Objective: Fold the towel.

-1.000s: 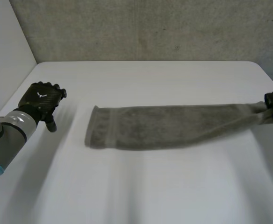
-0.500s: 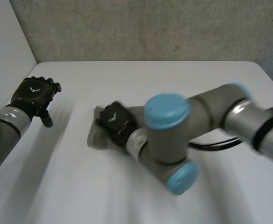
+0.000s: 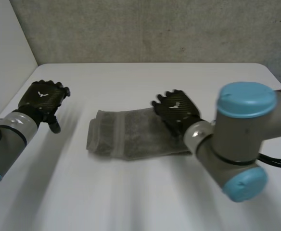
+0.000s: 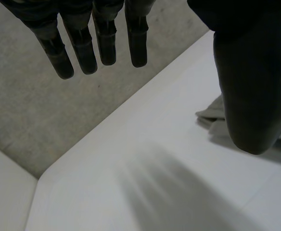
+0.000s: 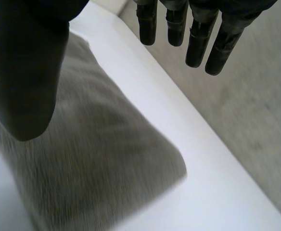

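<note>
Towel (image 3: 123, 138) lies doubled, soft, limp; best pinched at a short edge. My right hand (image 3: 176, 109) hovers spread above it; left hand (image 3: 42, 98) spread, empty.

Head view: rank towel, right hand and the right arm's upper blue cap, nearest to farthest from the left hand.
From the left hand:
1. towel, lying between the two hands.
2. right hand, open, over the towel's far end.
3. blue cap, on the right arm, beyond that hand.

Open table (image 3: 73, 183) round towel's (image 3: 126, 137) left end; right arm (image 3: 236, 139) over right end.
</note>
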Available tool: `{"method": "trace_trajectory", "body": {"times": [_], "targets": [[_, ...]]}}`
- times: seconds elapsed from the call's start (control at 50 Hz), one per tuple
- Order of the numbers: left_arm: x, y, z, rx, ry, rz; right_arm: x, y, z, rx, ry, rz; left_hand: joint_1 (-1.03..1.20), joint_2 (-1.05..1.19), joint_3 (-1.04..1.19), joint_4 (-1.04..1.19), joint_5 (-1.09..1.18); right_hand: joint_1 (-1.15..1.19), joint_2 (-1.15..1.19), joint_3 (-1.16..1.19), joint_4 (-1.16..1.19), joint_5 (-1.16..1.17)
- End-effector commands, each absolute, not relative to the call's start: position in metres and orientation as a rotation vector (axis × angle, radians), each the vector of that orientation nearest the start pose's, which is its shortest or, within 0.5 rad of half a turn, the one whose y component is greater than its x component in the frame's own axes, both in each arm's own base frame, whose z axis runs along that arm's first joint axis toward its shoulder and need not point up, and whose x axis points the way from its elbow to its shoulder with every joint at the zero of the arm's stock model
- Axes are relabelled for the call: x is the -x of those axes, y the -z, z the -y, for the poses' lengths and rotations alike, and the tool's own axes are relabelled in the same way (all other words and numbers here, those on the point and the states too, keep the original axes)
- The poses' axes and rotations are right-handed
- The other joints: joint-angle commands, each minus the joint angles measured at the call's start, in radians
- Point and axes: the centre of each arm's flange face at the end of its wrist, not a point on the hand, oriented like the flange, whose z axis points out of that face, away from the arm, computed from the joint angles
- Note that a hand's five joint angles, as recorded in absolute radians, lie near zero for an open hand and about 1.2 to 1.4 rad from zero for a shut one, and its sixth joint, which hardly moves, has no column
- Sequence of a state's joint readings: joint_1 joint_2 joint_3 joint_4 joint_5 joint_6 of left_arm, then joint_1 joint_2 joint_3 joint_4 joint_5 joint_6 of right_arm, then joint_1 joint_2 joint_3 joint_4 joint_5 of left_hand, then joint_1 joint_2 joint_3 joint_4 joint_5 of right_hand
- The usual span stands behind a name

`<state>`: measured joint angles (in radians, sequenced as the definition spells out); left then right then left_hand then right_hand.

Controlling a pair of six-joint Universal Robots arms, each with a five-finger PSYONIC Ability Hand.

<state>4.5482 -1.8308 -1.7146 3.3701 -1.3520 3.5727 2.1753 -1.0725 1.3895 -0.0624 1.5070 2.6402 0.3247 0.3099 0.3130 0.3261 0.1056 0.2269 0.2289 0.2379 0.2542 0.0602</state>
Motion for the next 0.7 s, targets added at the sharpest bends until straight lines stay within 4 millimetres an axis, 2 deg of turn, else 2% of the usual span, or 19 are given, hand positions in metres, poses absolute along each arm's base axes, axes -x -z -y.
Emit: {"method": "trace_trajectory", "body": {"times": [0.02,0.12,0.2,0.24,0.36,0.5,0.54,0.56,0.58,0.6,0.62,0.64,0.7], "targets": [[0.218,-0.208,0.288,-0.977,2.053,-2.209,-0.287,-0.165,0.26,1.232,1.757,-2.164,-0.064,-0.049,-0.053,-0.066,-0.02,-0.052,-0.054,-0.063,-0.08,-0.06],[0.222,-0.209,0.284,-0.996,2.066,-2.202,-0.275,-0.15,0.269,1.197,1.751,-2.145,-0.07,-0.055,-0.058,-0.072,-0.026,0.069,0.067,0.058,0.042,0.061],[0.224,-0.209,0.284,-1.0,2.076,-2.193,-0.276,-0.138,0.274,1.148,1.745,-2.119,-0.07,-0.055,-0.058,-0.072,-0.026,0.158,0.156,0.147,0.13,0.15],[0.224,-0.21,0.285,-0.994,2.084,-2.182,-0.276,-0.127,0.278,1.074,1.712,-2.128,-0.07,-0.055,-0.058,-0.072,-0.026,0.178,0.176,0.167,0.151,0.17],[0.223,-0.207,0.283,-0.995,2.072,-2.194,-0.277,-0.113,0.28,0.984,1.649,-2.156,-0.07,-0.055,-0.058,-0.072,-0.026,0.181,0.179,0.17,0.154,0.173],[0.223,-0.205,0.283,-0.997,2.071,-2.196,-0.278,-0.105,0.279,0.967,1.618,-2.172,-0.07,-0.055,-0.058,-0.072,-0.026,0.237,0.235,0.226,0.209,0.229],[0.223,-0.204,0.283,-0.998,2.069,-2.198,-0.278,-0.104,0.278,0.968,1.614,-2.173,-0.07,-0.055,-0.058,-0.072,-0.026,0.325,0.323,0.314,0.298,0.317],[0.223,-0.204,0.283,-0.998,2.069,-2.198,-0.278,-0.104,0.279,0.967,1.615,-2.174,-0.07,-0.055,-0.058,-0.072,-0.026,0.508,0.506,0.497,0.481,0.5],[0.223,-0.204,0.283,-0.997,2.071,-2.196,-0.277,-0.104,0.279,0.967,1.618,-2.174,-0.07,-0.055,-0.058,-0.072,-0.026,0.789,0.787,0.778,0.762,0.781],[0.223,-0.204,0.283,-0.997,2.071,-2.196,-0.277,-0.104,0.279,0.967,1.618,-2.174,-0.07,-0.055,-0.058,-0.072,-0.026,0.792,0.79,0.781,0.764,0.784],[0.223,-0.205,0.283,-0.997,2.073,-2.194,-0.276,-0.105,0.281,0.963,1.623,-2.178,-0.07,-0.055,-0.058,-0.072,-0.026,1.088,1.086,1.077,1.061,1.08],[0.223,-0.205,0.283,-0.995,2.074,-2.192,-0.275,-0.106,0.282,0.958,1.629,-2.181,-0.07,-0.055,-0.058,-0.072,-0.026,1.169,1.167,1.158,1.141,1.161],[0.223,-0.204,0.283,-0.995,2.072,-2.194,-0.267,-0.112,0.285,0.935,1.645,-2.204,-0.07,-0.055,-0.058,-0.072,-0.026,1.169,1.167,1.158,1.142,1.161]]}}
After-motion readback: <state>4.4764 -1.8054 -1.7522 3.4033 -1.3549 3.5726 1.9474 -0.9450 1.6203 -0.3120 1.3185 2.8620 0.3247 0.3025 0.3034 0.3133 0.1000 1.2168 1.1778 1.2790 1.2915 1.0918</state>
